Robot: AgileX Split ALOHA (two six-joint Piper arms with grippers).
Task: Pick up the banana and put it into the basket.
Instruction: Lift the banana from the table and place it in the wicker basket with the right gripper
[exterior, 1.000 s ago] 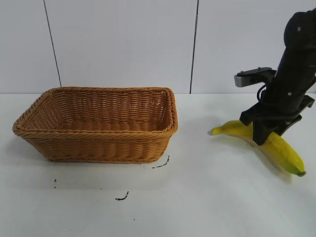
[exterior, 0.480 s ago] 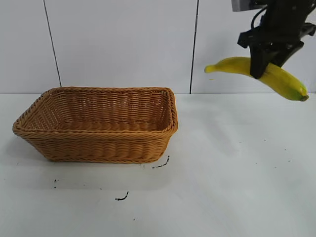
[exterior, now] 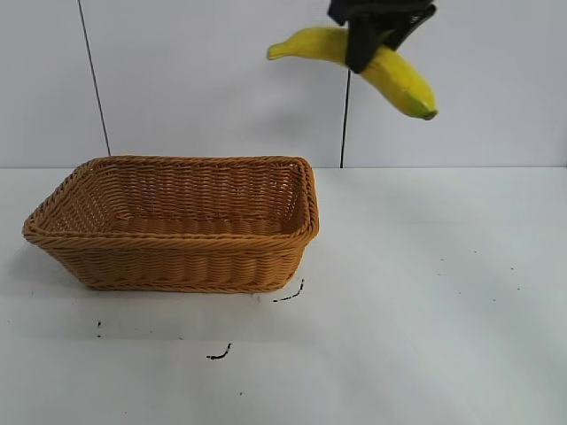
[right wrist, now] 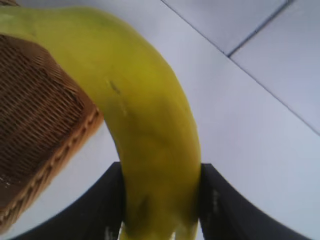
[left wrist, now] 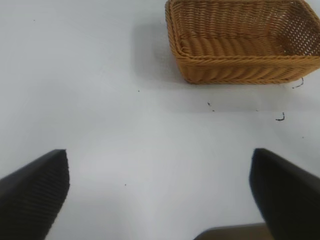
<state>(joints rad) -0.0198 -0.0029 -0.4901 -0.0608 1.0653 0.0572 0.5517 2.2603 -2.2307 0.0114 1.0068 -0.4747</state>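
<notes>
Fingers of the right gripper pinch the banana about its middle, holding it high in the air above the table, beyond the right end of the basket. Left gripper hovers over the table, jaws spread wide, holding nothing.

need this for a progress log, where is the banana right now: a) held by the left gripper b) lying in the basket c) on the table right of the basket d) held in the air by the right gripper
d, the right gripper clamps the banana high above the table, up and right of the basket.
</notes>
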